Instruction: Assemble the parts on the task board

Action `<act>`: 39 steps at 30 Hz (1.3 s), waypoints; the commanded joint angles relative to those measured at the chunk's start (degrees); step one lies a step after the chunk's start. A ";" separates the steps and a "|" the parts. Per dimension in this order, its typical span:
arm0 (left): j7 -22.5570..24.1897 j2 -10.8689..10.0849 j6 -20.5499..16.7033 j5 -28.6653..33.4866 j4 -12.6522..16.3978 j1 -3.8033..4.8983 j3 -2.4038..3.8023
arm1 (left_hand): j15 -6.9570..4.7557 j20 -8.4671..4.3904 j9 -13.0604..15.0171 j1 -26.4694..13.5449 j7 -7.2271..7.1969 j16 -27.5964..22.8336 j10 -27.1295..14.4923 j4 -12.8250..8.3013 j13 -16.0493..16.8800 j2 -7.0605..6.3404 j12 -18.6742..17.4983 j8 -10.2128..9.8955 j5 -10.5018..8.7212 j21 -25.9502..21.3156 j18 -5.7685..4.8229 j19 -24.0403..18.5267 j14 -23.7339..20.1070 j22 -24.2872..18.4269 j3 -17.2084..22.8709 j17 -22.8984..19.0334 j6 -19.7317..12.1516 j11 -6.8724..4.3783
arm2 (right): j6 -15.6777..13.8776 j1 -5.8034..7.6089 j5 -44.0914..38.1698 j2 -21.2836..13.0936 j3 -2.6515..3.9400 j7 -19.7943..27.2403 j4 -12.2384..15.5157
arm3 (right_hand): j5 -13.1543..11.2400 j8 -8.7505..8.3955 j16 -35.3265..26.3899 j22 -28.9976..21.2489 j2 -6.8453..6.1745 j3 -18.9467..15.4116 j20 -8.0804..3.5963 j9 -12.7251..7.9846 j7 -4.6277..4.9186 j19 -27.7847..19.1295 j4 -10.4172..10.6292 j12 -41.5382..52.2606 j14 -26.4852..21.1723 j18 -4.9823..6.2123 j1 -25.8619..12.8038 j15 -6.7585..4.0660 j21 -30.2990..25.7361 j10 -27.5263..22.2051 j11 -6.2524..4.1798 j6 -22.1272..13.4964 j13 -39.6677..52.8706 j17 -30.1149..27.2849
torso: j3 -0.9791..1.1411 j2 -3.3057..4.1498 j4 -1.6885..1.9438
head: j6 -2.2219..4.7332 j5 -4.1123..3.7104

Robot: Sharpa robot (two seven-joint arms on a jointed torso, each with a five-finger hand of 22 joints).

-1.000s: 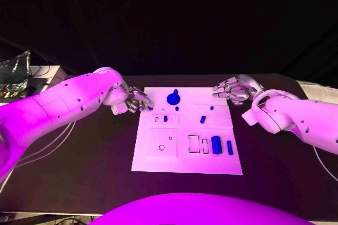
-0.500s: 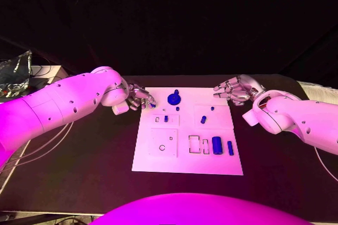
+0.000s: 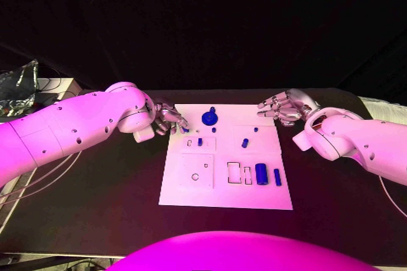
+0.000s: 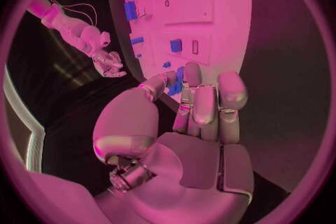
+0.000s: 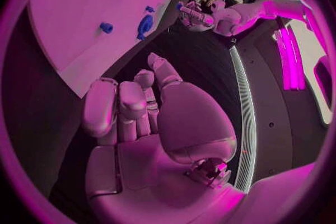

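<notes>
The white task board (image 3: 222, 191) lies in the middle of the table, with blue parts on it: a knob (image 3: 209, 116) at its far edge, small pegs (image 3: 244, 143) and a cylinder (image 3: 260, 174). My left hand (image 3: 165, 119) is at the board's far left corner. Its fingertips pinch a small blue part (image 3: 183, 130), which the right wrist view also shows as a blue part (image 5: 180, 5) at that left hand (image 5: 199, 15). My right hand (image 3: 280, 109) hovers off the far right corner, fingers curled in with nothing in them.
The board has empty slots (image 3: 232, 172) and a round hole (image 3: 195, 178) on its near half. Cables (image 3: 51, 165) hang off the table's left edge, with equipment (image 3: 21, 86) beyond. Dark tabletop (image 3: 102, 194) surrounds the board.
My left arm has swung slightly, and its hand has turned a little at the board's far left corner, with the blue part staying at its fingertips. The right hand has not moved.
</notes>
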 commanded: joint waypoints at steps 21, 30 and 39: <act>-4.59 0.19 -6.04 -5.05 3.61 -1.59 -2.58 | -0.20 -0.15 1.05 -1.88 -2.15 -0.13 2.18 -9.10 1.47 -0.01 -0.11 1.44 0.93 1.24 -0.65 0.66 0.43 6.02 10.35 -0.60 1.79 -2.00 | 0.52 -0.01 -0.17 0.10 0.02 0.87 0.08 | 0.22 -0.34 -0.42 8.84 -0.35 -0.25 -0.38 -0.10 0.12 4.27 0.17 -0.18 -0.07 -0.02 0.43 -0.30 -0.23 0.07 -0.34 0.11 -0.01 0.02 | -0.13 0.10 0.01 | -0.12 0.26; -4.63 0.81 -4.60 -6.72 4.15 -1.72 -2.78 | -0.17 -0.11 1.03 -1.92 -2.14 -0.03 2.16 -9.16 1.54 0.04 -0.16 1.53 1.15 1.23 -0.63 0.60 0.42 6.01 10.27 -0.65 1.75 -1.98 | 0.70 -0.01 -0.16 0.08 0.02 0.75 0.08 | 0.22 -0.34 -0.42 8.84 -0.35 -0.25 -0.38 -0.10 0.12 4.27 0.17 -0.18 -0.07 -0.02 0.43 -0.30 -0.23 0.07 -0.34 0.11 -0.01 0.02 | -0.09 0.10 -0.01 | -0.12 0.20; -4.73 0.92 -3.21 -7.99 4.47 -1.89 -2.79 | -0.15 -0.09 1.02 -1.92 -2.11 0.03 2.14 -9.14 1.56 0.08 -0.18 1.56 1.16 1.20 -0.63 0.55 0.42 6.00 10.20 -0.62 1.69 -1.95 | 0.84 -0.01 -0.16 0.06 0.02 0.67 0.08 | 0.22 -0.34 -0.42 8.84 -0.35 -0.25 -0.38 -0.10 0.12 4.27 0.17 -0.18 -0.07 -0.02 0.43 -0.30 -0.23 0.07 -0.34 0.11 -0.01 0.02 | -0.08 0.08 0.00 | -0.12 0.21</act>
